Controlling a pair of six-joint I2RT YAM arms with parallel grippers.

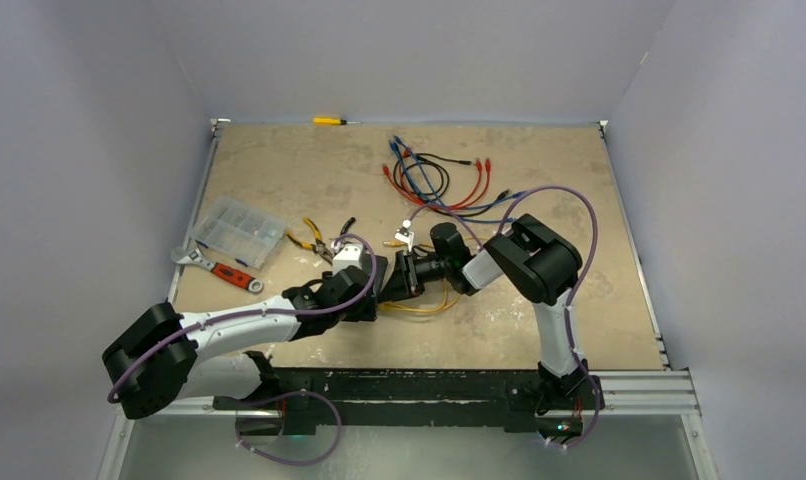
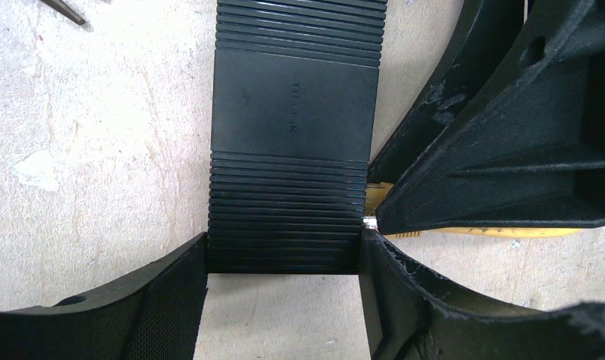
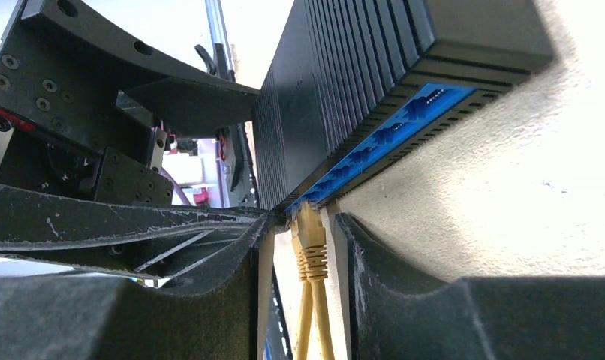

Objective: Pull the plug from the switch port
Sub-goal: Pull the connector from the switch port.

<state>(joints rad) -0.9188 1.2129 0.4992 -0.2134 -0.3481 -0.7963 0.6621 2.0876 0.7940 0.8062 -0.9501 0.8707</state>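
We clamp the rigid switch (image 2: 296, 112) in the left gripper (image 2: 284, 251); the right gripper (image 3: 303, 225), jaws apart, should pinch the hard plug (image 3: 310, 234) lower-centre.

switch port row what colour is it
The port row is blue; best seen in the right wrist view.

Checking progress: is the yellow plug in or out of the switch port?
In. The yellow plug is seated in the blue port row of the switch.
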